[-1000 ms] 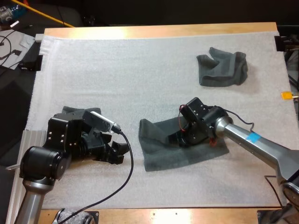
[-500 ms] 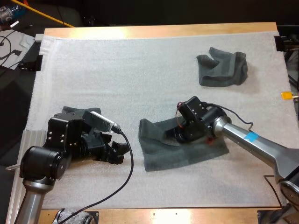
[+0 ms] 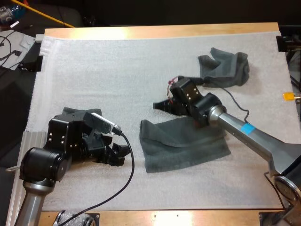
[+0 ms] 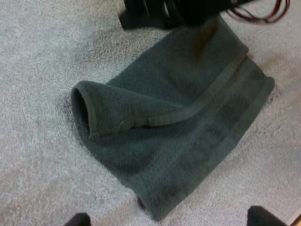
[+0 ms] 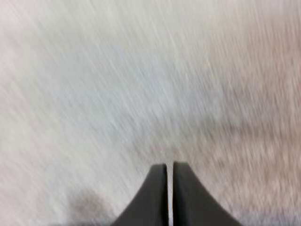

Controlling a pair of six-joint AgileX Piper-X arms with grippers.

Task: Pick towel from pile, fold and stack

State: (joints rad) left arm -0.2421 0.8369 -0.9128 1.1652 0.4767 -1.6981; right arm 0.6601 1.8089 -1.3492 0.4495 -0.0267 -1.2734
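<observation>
Towel [image 3: 183, 146], half folded, lay flat on the white mat [image 3: 103, 70] near the middle of the desk [image 3: 164, 31], with one end curled into a loop toward the left arm. Right arm reached in from the right edge, stretched low and diagonal over the towel's far right corner. Right gripper [image 3: 160, 104] sat over bare mat just beyond the towel's far edge, pointing left, off the cloth. Its fingers [image 5: 155, 197] were pressed together with nothing between them and bare mat under the tips. Left arm was folded back on itself at the near left. Left gripper [image 3: 120, 154] was low over the mat, aimed at the towel's looped end, near it but apart. Left fingers [image 4: 79, 219] stood wide apart, clear of the cloth, with the towel ahead of them and the right gripper at its far edge. Crumpled towel [image 3: 225, 69] lay far right on the mat, beyond the right wrist, apart from the folded one.
</observation>
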